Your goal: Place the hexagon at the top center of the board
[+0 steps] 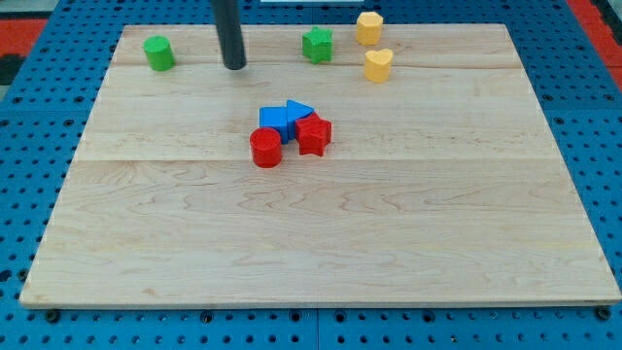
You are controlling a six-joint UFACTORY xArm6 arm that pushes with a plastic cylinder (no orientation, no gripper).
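Note:
A yellow hexagon block (368,27) stands at the view's top, right of centre, near the board's top edge. My tip (234,66) rests on the board at the top, left of centre, well to the left of the hexagon. A green star-shaped block (317,45) lies between my tip and the hexagon. A yellow heart-shaped block (378,64) sits just below the hexagon.
A green cylinder (158,52) stands at the top left. Near the middle is a tight cluster: a blue cube (275,121), a blue triangle (299,110), a red star-like block (314,134) and a red cylinder (265,148). The wooden board (321,243) lies on blue pegboard.

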